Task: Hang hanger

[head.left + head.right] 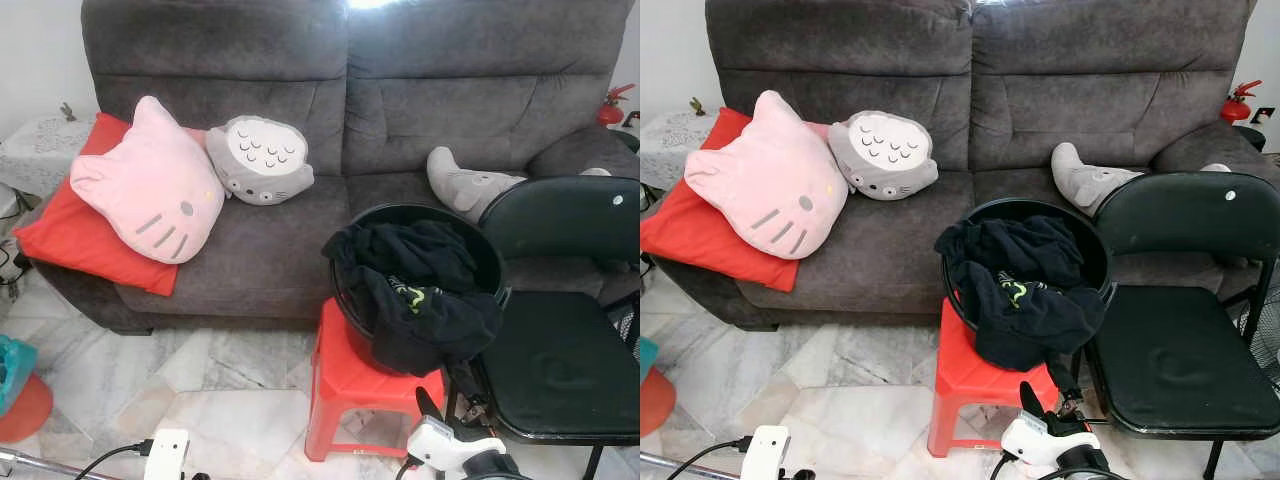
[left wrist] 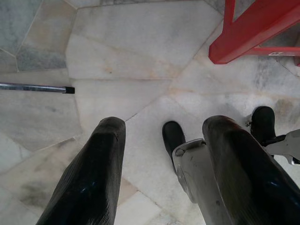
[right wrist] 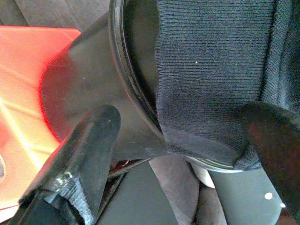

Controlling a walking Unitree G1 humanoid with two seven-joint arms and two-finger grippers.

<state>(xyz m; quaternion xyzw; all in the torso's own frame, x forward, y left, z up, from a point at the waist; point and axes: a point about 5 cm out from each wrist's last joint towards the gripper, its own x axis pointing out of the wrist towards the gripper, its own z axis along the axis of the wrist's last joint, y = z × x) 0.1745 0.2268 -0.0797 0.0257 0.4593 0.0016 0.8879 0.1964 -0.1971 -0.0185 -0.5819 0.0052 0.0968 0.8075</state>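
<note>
Right gripper point(image 3: 178, 154), fingers apart and empty, sits just near of the bucket point(image 1: 490, 262) holding dark clothing point(image 1: 415, 285); no hanger discernible.

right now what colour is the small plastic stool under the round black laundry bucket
The small plastic stool is bright red, clearest in the left eye view.

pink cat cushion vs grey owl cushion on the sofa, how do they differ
The pink cat-face cushion is larger than the grey round owl cushion. The pink one has pointed ears, grey whiskers and a yellow nose; the grey one has a white belly patch with dark marks. The pink one leans on a flat red cushion; the grey one leans against the backrest of the dark grey sofa. Both are plush and touch each other.
</note>
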